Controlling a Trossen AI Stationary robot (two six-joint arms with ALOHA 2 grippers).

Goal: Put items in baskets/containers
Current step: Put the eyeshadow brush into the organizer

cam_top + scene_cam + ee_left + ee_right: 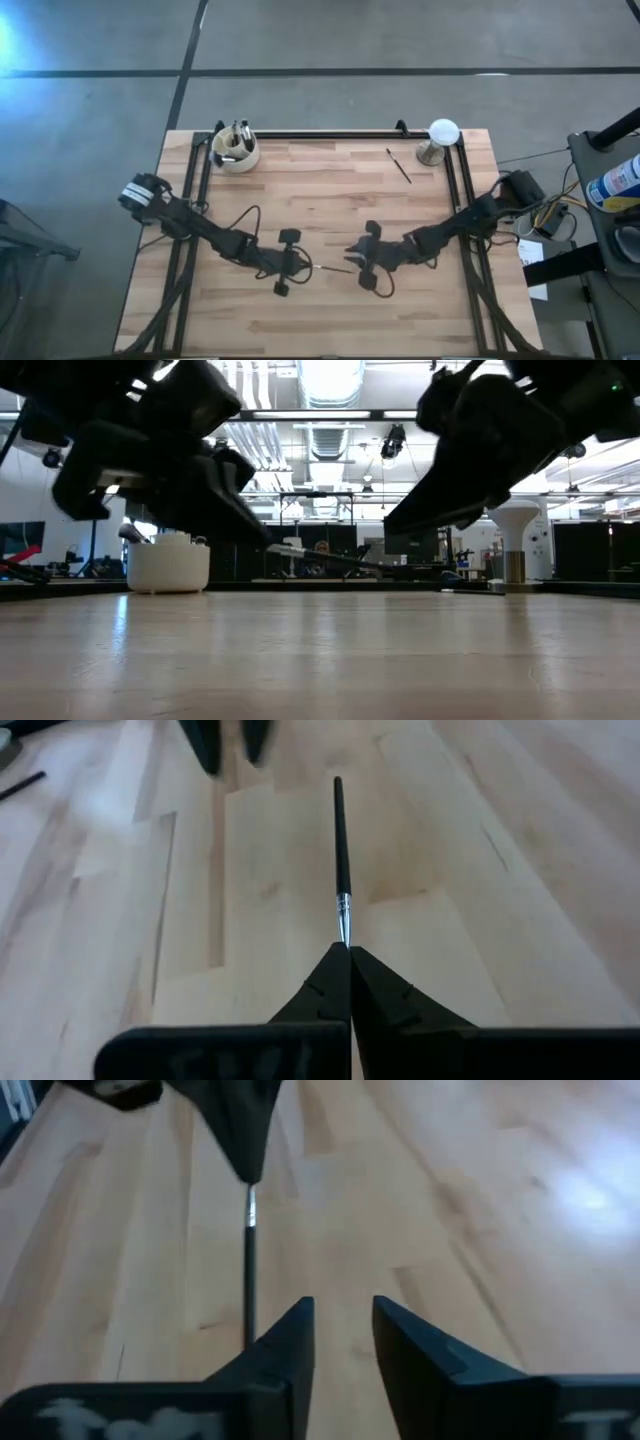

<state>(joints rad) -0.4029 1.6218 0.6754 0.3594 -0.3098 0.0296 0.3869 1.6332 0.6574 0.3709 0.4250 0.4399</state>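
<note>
A thin dark brush [340,850] with a silver ferrule is lifted level over the table's middle [333,268], clear of the wood in the low view [320,554]. My left gripper [349,952] is shut on it. My right gripper [345,1315] faces it from the table's right [353,260], open; the brush [250,1250] runs beside one finger, outside the gap. The cream cup [237,152] stands at the far left corner with several brushes upright in it. One more dark brush [399,165] lies flat on the far right part of the table. My left gripper pinches the brush at its silver ferrule end [345,925] between the tips of both fingers. The fingers come slanting down from the table's left and lie along the brush. The brush sticks straight out toward my right gripper, level and lifted clear of the table.
A white dome on a metal stand [441,135] sits at the far right corner. A black rail frame [320,134] runs along the far edge and both sides. Bare wood [320,320] lies between the grippers and the near edge.
</note>
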